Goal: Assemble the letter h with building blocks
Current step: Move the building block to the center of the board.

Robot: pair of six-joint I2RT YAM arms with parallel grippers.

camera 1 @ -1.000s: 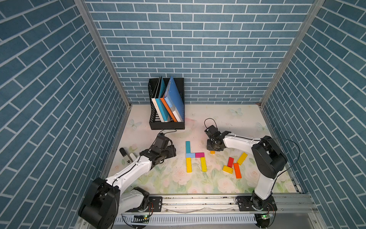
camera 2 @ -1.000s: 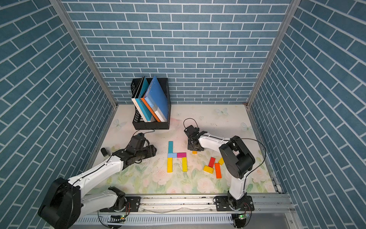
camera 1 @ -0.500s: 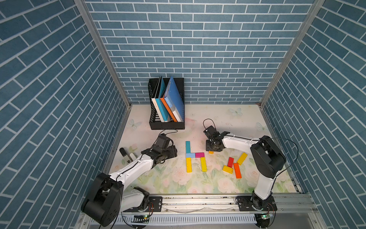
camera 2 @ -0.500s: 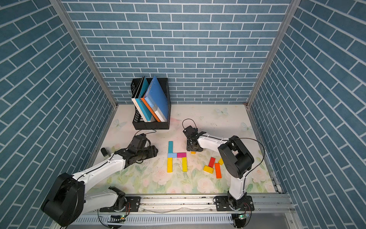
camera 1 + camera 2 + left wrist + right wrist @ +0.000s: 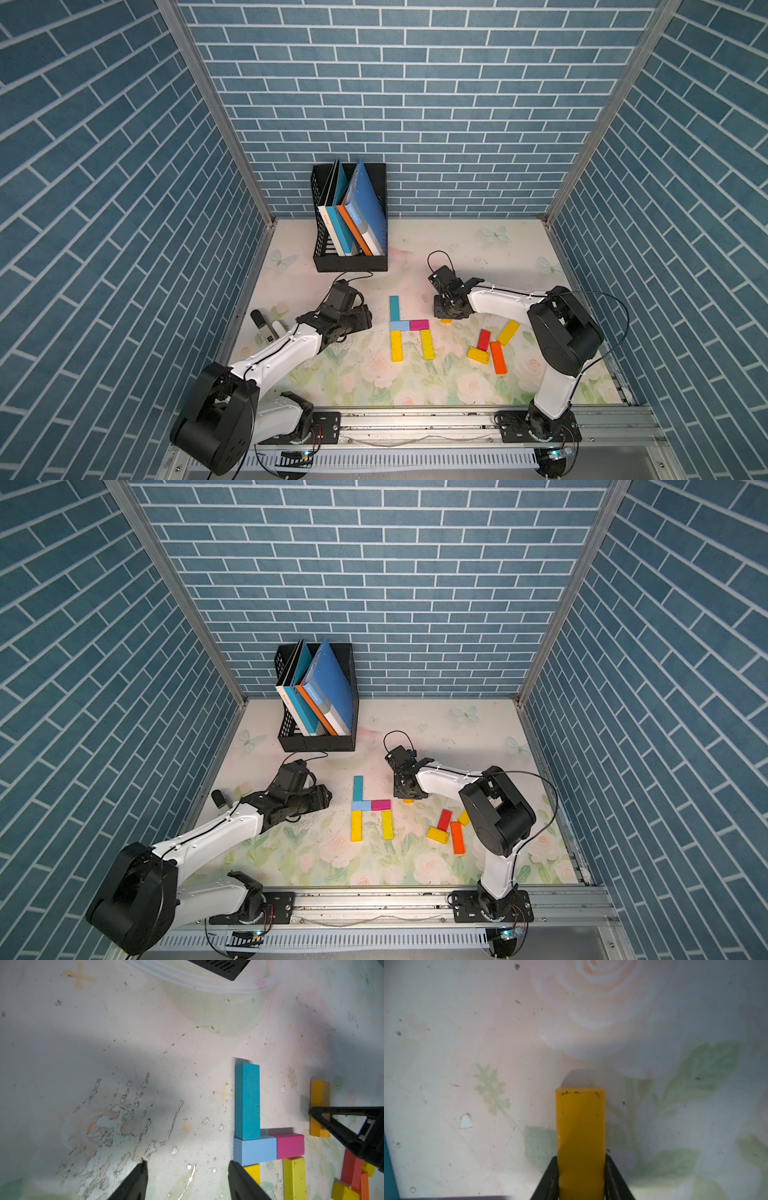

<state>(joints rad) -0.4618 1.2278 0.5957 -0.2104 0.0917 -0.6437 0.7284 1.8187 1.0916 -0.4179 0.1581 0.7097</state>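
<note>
Blue brick-patterned walls (image 5: 415, 104) enclose a scuffed floral surface (image 5: 415, 386). Left of the smooth teal block (image 5: 394, 308), left jaws gape empty on a low, outstretched arm (image 5: 282, 353); right of it, right jaws pinch a rectangular amber block (image 5: 580, 1126).

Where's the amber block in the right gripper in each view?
Both top views: amber block peeks from under right gripper, near the magenta block.
Left wrist: near the teal block, crossed by a black jaw.
Right wrist: centred, between the jaws.
Landmark: the right gripper holding it, seen in all four.
</note>
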